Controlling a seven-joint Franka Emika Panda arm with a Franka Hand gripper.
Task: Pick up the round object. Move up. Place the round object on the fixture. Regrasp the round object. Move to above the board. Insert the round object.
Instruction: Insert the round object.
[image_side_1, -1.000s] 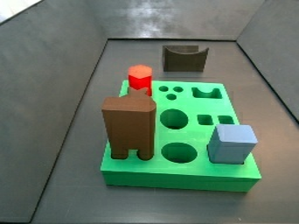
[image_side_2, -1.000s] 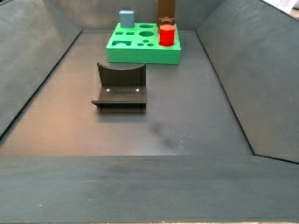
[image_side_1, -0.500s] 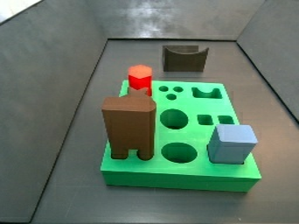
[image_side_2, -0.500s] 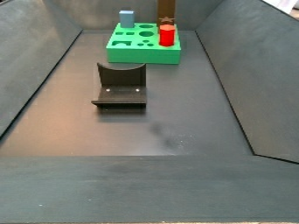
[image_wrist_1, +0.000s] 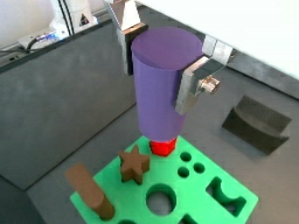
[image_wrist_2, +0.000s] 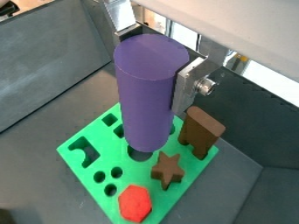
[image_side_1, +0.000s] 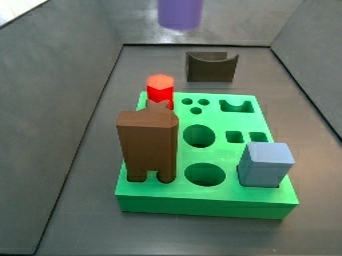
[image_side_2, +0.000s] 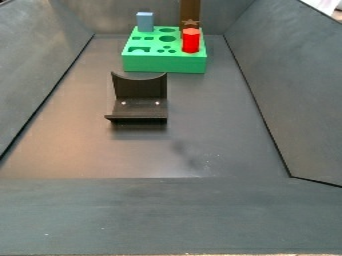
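**Op:** Purple peg, the round object (image_wrist_1: 162, 83), is clamped between my jaws; the silver fingers (image_wrist_1: 194, 80) press on its flanks in both wrist views. The gripper (image_wrist_2: 149, 83) hangs above the board (image_wrist_2: 93, 157).

**Spotter:** Which way does its long axis run?

**Op:** Upright, pointing straight down at the board. In a side view only its lower end (image_side_1: 179, 12) shows at the top edge, high over the board, so I judge there is a good drop left.

**Spotter:** Left to right on the board, what do you see?

**Op:** In that side view: the brown arch block (image_side_1: 146, 145) and the red hexagonal peg (image_side_1: 159, 88) on the left, 2 large round holes (image_side_1: 198, 135) down the middle, the blue-grey cube (image_side_1: 266, 164) on the right. The fixture (image_side_1: 211, 66) sits beyond, empty.

**Spotter:** Lined up?

**Op:** I can't tell; the peg hides whatever lies directly beneath it. My guess is it still needs centring over a large hole before descending.
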